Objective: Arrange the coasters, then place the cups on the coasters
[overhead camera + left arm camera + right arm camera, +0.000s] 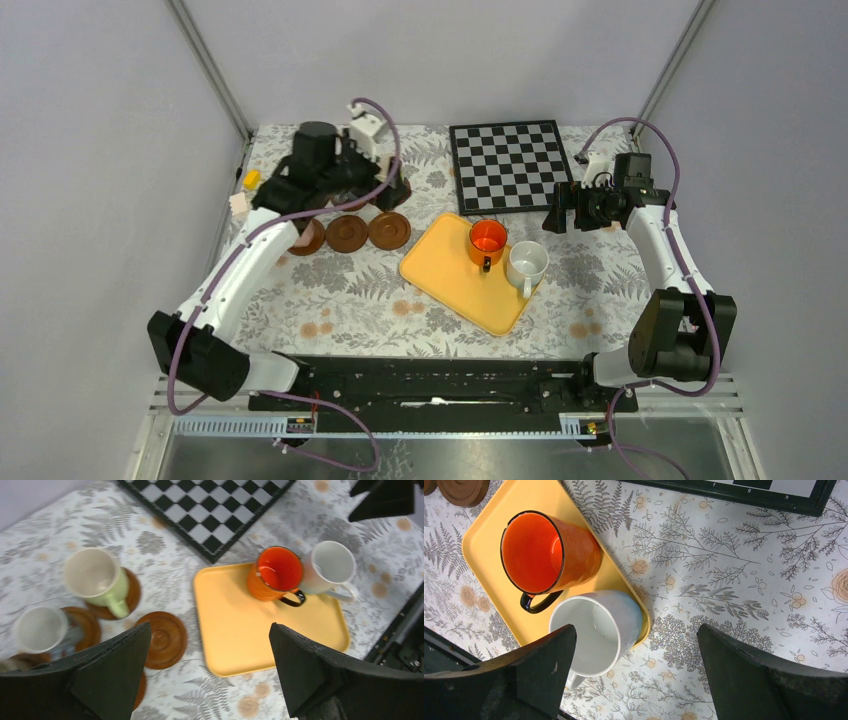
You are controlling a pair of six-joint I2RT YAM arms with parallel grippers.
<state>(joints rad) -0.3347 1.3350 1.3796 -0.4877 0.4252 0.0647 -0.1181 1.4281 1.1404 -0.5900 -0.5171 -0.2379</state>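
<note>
On the yellow tray (455, 285) the orange-red cup (487, 240) and white cup (527, 263) stand upright, handles toward six o'clock seen from above, the coasters (347, 233) run nine-to-three at its nine o'clock, and the left gripper (209, 645) and right gripper (636, 635) gape wide, empty

yellow tray (448, 280) mid-table | chessboard (510, 165) behind it | fern-print cloth (350, 292) beneath
</note>
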